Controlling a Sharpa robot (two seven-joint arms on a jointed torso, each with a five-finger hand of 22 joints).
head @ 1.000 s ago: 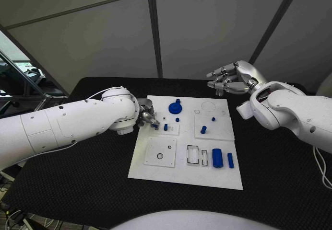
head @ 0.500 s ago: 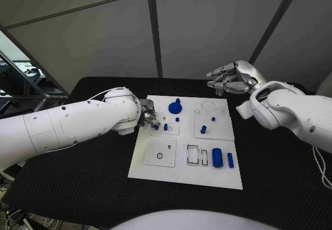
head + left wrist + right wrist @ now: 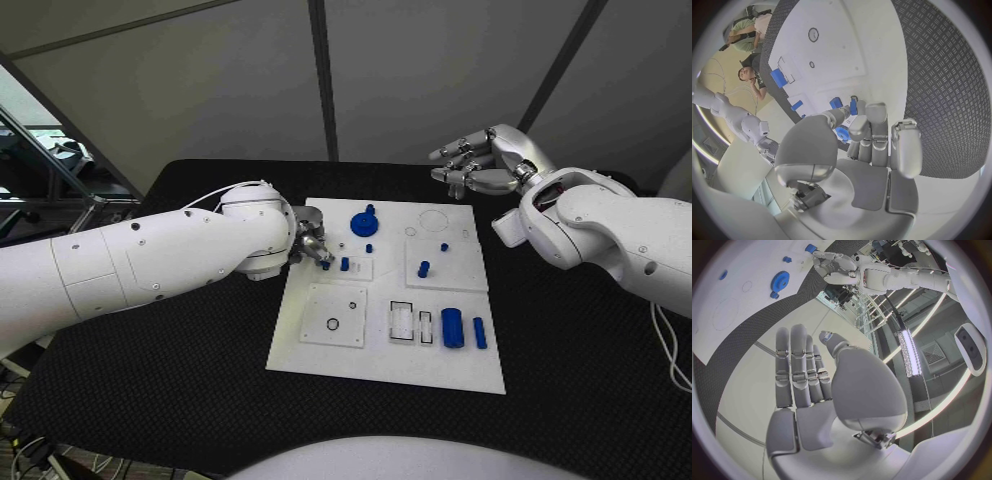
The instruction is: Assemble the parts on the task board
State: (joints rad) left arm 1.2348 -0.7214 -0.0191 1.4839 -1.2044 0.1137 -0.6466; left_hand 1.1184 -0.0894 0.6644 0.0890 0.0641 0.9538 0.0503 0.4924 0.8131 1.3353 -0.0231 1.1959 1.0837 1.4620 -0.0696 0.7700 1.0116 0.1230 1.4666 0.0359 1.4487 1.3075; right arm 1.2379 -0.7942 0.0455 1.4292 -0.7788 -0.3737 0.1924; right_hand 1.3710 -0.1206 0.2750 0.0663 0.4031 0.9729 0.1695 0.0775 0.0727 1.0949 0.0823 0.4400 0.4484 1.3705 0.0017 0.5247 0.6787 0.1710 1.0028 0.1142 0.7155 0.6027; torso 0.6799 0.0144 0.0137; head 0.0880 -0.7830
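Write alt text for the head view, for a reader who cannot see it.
The left robot hand reaches onto the white task board's far left edge, at a small blue part. The right robot hand hovers open beyond the board's far right corner, holding nothing.

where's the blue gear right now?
Head view: blue gear stands on the task board, at its far edge left of centre, just right of the left hand.

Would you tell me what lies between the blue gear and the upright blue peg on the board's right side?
In the head view, a small blue stud sits between the blue gear and the upright blue peg; otherwise bare white task board.
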